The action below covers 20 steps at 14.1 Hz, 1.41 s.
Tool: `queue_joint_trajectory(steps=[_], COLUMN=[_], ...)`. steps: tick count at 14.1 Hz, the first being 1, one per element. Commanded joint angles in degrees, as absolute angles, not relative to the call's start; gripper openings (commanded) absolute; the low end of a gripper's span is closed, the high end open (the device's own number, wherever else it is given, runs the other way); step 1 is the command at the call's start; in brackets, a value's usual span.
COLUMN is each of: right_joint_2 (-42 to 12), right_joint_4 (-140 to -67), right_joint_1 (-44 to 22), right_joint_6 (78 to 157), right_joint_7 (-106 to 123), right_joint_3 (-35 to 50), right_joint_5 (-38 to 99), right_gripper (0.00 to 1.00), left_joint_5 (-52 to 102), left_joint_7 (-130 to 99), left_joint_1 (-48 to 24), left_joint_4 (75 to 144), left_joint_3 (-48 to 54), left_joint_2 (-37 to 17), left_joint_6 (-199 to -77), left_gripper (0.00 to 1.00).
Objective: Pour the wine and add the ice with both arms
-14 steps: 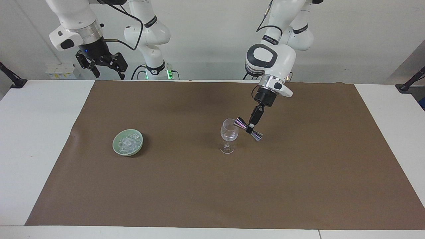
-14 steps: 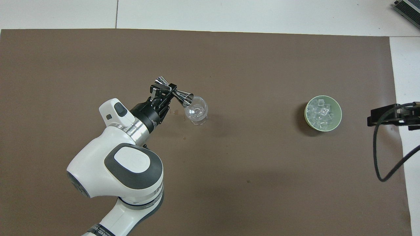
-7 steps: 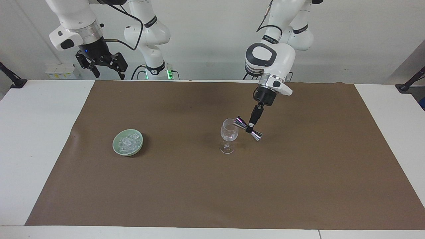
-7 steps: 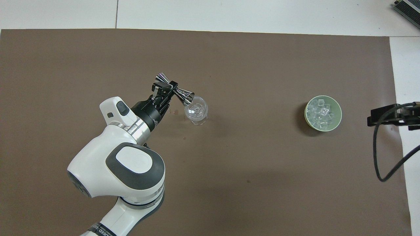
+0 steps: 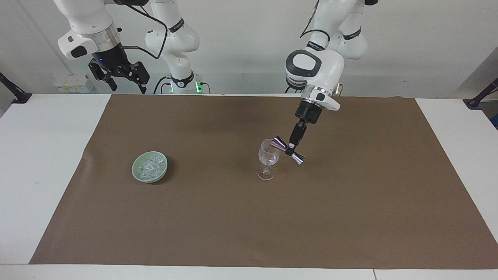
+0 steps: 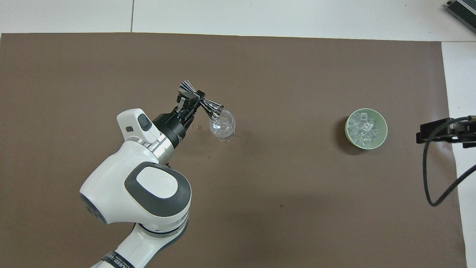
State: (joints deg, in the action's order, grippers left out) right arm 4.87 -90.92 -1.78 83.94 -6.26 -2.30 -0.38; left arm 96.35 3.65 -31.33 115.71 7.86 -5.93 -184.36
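- Pinching the waist of the steel measuring cup (image 5: 288, 150), the left gripper (image 5: 291, 148) has its jaws pressed tight on it, the cup tipped with one cone over the rim of the wine glass (image 5: 268, 157).
- Over the last second the left arm's wrist has drawn up and a little toward the glass, and the cup has shifted slightly with it; the lower cone's mouth still hangs at the glass rim, so I judge the pour is ending or done.
- Just under the held cup, the glass stands upright on the brown mat (image 5: 233, 217); whether liquid sits in it I cannot tell.
- Well away from those jaws, toward the right arm's end of the counter (image 5: 39, 163), the ice (image 5: 151, 166) lies untouched in the green bowl (image 5: 137, 174).
- Waiting high above that end of the counter, the right gripper (image 5: 124, 83) has its jaws spread and empty, unmoved.
- Count: two arms, one measuring cup, one glass, one bowl, ice chunks too heaped to number.
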Motion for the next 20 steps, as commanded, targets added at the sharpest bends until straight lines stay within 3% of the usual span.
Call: queue_joint_trajectory(steps=[1, 20], right_joint_2=[6.15, 6.15], right_joint_4=[-92.28, -92.2], right_joint_1=[-1.49, -1.49], right_joint_6=[83.85, 83.85], right_joint_7=[-5.19, -5.19], right_joint_3=[-2.37, -2.37], right_joint_5=[0.53, 0.53], right_gripper=[1.0, 1.0], left_joint_5=[95.98, 95.98], left_joint_7=[5.97, 18.81], left_joint_1=[-32.96, -33.75], left_joint_4=[114.43, 114.52], left_joint_3=[7.21, 7.29], left_joint_2=[-7.03, -7.03], left_joint_6=[-186.5, -187.47], left_gripper=[0.0, 0.0])
